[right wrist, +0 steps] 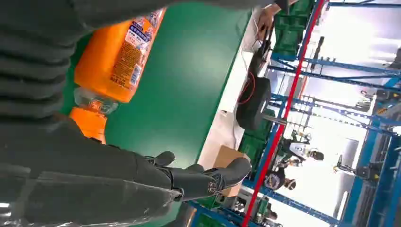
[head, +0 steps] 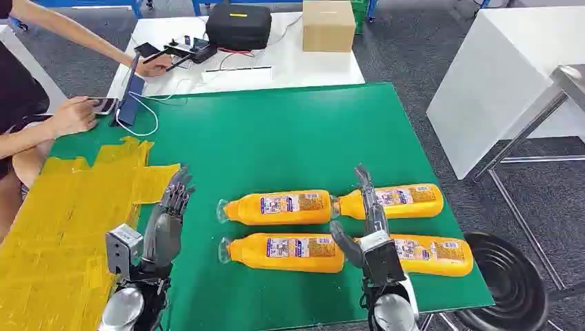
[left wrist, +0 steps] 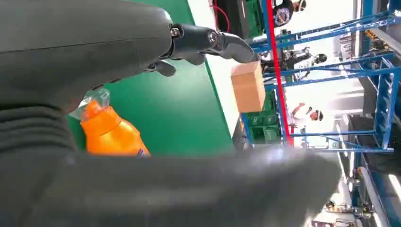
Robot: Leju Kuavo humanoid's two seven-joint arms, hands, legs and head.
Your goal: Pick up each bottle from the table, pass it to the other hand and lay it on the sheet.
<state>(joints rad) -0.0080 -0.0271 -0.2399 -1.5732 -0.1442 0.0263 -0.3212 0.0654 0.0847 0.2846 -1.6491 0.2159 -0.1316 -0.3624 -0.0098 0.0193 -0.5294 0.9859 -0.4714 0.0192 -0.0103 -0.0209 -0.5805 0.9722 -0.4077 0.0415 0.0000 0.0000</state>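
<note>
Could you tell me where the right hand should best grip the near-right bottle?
Grip the near-right bottle around its labelled middle, coming from above. It lies flat on its side across the table, so the round body offers both flanks. The open right hand already hovers over its neck end.

The room is brightly and evenly lit from above, so the green table [head: 290, 138] shows flat colour with only soft, faint shadows under the bottles [head: 283, 207] and beside the hands. The white table [head: 303, 65] at the far end is close to washed out. From the head view everything is reasonably sharp, with mild softness throughout. Both wrist views are harsher: the far background of blue racking [left wrist: 373, 71] is blown out to white glare, while the left hand [left wrist: 94, 56] and right hand [right wrist: 94, 179] close to the lens sit dark and blurred, out of focus.
</note>
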